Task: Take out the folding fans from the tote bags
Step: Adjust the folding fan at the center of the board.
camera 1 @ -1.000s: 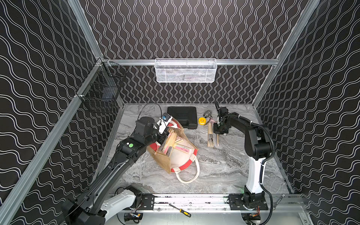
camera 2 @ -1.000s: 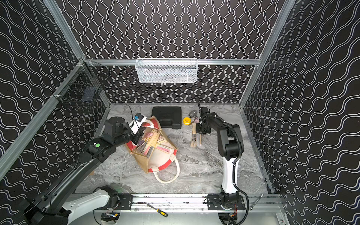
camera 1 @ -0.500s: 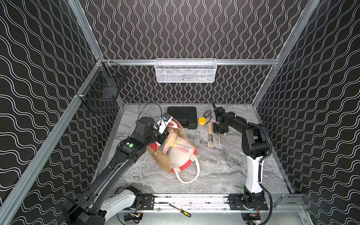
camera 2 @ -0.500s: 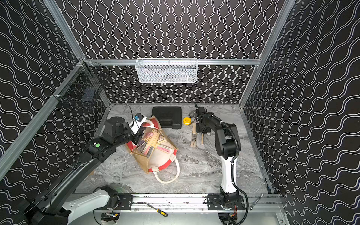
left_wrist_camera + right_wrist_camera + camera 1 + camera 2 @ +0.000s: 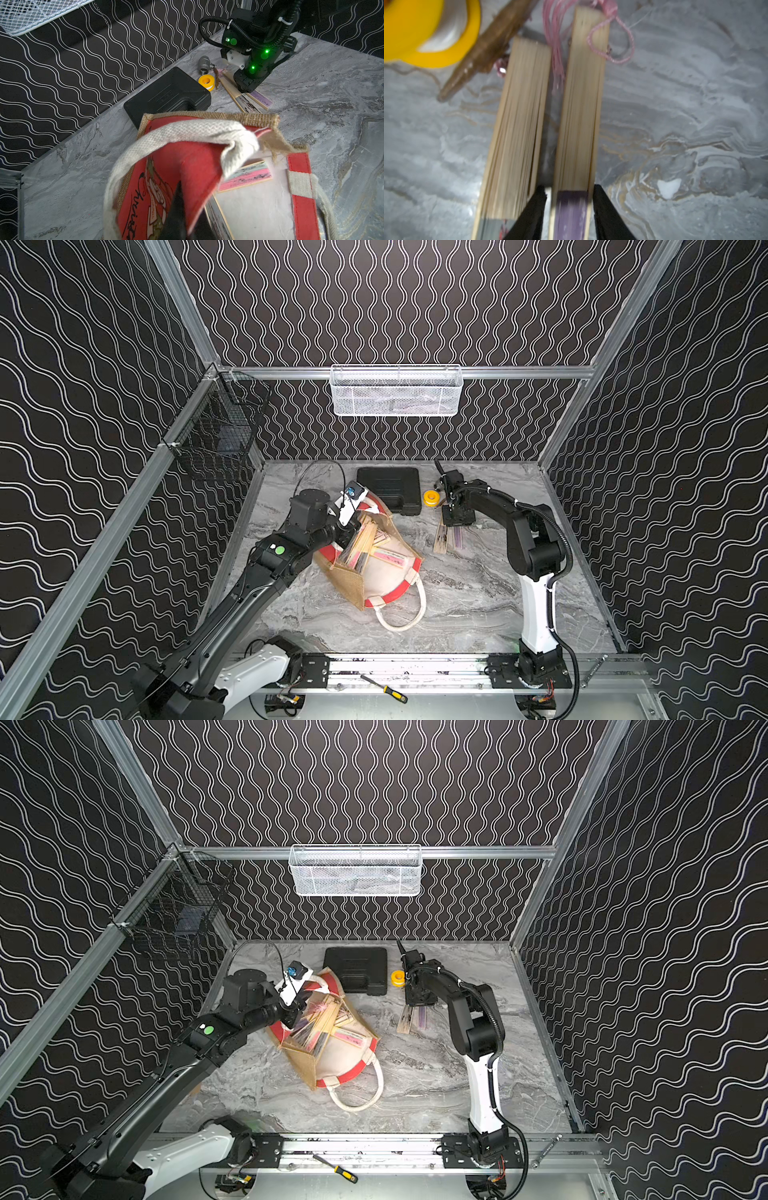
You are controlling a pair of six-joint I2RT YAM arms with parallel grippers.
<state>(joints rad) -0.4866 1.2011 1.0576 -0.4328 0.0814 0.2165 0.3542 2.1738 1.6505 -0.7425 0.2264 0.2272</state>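
both my top views look down from high in front over the whole marble table (image 5: 478, 605), nearly alike. left wrist sits close above the tote bag (image 5: 187, 164), facing the fans (image 5: 257, 99); right wrist stares straight down on those fans (image 5: 519, 124).

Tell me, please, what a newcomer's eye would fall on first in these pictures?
The red-and-jute bag lies tipped in the middle of the table, its mouth crammed with fans, and the left gripper pinches its red panel. Near the back, beside a yellow roll and a black case, the right gripper stands with jaws astride one of two fans lying flat.
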